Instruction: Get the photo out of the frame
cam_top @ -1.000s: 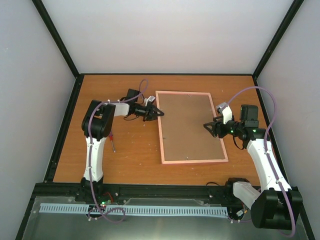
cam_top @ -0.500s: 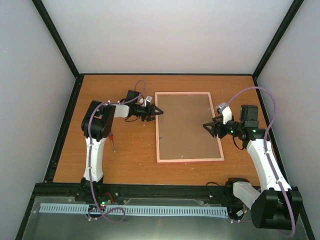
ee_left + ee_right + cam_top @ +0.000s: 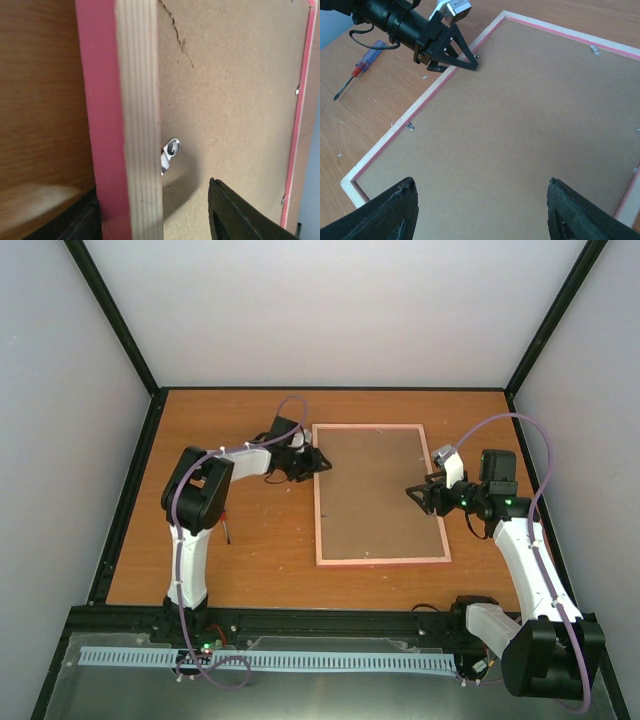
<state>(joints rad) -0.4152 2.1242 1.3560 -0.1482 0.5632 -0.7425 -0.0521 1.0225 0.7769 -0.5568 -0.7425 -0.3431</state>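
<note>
figure: one moment, seen from above and from both wrists. the frame lies face down on the table, its brown backing board uppermost. the photo is not visible and, i judge, sits beneath that board.

my left gripper stands at the frame's left rail near the far corner, jaws parted and astride the rail. one finger is over the board and the other is outside the pink edge, and they pinch nothing. a small metal tab sits at the rail's inner face just ahead; whether it pins the board i cannot tell. my right gripper hovers over the right side of the frame, jaws wide, nothing between them. a screwdriver lies on the table to the left, well apart from the frame.

handling, as judged: the frame is light, stiff wood and slides readily. the board is thin and rigid, and should lift at an edge once its tabs are turned aside. the print is paper, limp and easily creased, so it is best taken flat by a margin or corner.
</note>
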